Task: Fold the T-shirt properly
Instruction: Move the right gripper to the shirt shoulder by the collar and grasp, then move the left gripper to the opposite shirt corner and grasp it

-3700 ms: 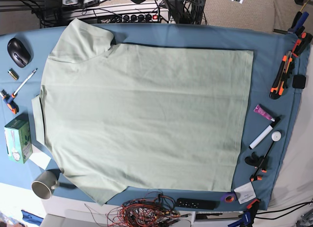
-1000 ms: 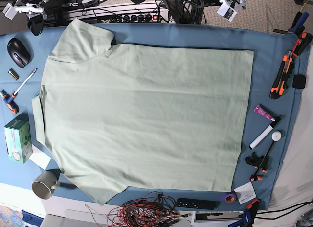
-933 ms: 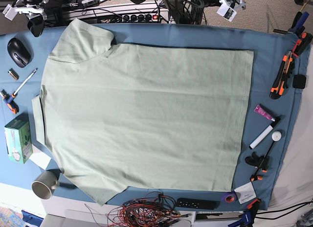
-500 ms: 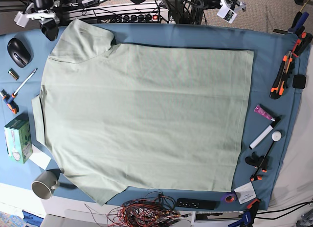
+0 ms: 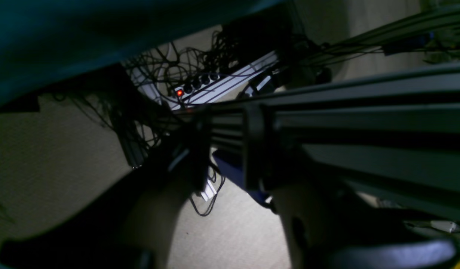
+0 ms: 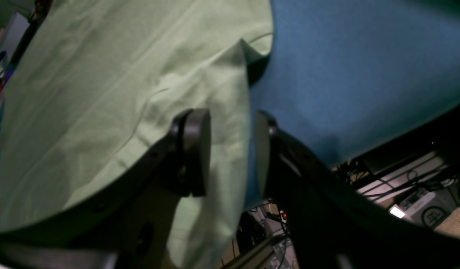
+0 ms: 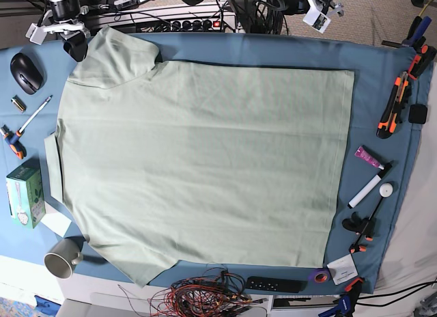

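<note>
The pale sage-green T-shirt (image 7: 198, 160) lies spread flat on the teal-blue tablecloth (image 7: 375, 64), hem to the right and sleeves at the far left and near left. My right gripper (image 7: 76, 46) hovers at the outer edge of the far sleeve (image 7: 113, 54). In the right wrist view it (image 6: 228, 149) is open and empty, with its jaws over the sleeve's edge (image 6: 215, 93). My left gripper (image 5: 226, 149) is open and empty, off the table's far edge over the floor and cables. Its arm (image 7: 315, 13) shows at the top of the base view. The collar shows at the shirt's left edge; buttons and tag are hidden.
A black mouse (image 7: 26, 72), a pen (image 7: 34, 115), a green box (image 7: 24, 193) and a mug (image 7: 63, 257) line the left side. Tangled wires (image 7: 212, 296) and a remote (image 7: 273, 284) lie at the near edge. A box cutter (image 7: 395, 105) and a marker (image 7: 369, 187) are at the right.
Both arms came into view along the far edge. My right gripper moved in from the table's far edge to the far sleeve's edge. The shirt has not moved.
</note>
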You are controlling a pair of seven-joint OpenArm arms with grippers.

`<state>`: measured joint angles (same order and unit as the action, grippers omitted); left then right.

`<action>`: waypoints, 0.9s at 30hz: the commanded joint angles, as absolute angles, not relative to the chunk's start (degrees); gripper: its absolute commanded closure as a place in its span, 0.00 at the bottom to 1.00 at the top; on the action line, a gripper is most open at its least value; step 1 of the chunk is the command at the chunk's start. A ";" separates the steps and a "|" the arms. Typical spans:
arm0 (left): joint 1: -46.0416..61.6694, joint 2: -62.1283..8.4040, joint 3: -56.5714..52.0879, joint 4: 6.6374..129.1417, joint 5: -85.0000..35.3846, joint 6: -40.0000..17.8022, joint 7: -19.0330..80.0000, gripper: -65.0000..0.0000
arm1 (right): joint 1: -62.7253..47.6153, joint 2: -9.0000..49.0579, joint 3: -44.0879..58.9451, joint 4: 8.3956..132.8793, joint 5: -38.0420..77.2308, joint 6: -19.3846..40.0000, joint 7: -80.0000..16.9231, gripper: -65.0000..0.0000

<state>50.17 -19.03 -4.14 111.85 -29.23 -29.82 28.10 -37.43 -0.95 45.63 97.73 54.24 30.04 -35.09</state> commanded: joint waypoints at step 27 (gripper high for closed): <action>48.40 -19.20 -4.16 112.64 -30.92 -30.44 27.44 0.76 | -37.85 -0.34 45.28 92.88 60.20 33.34 -40.16 0.69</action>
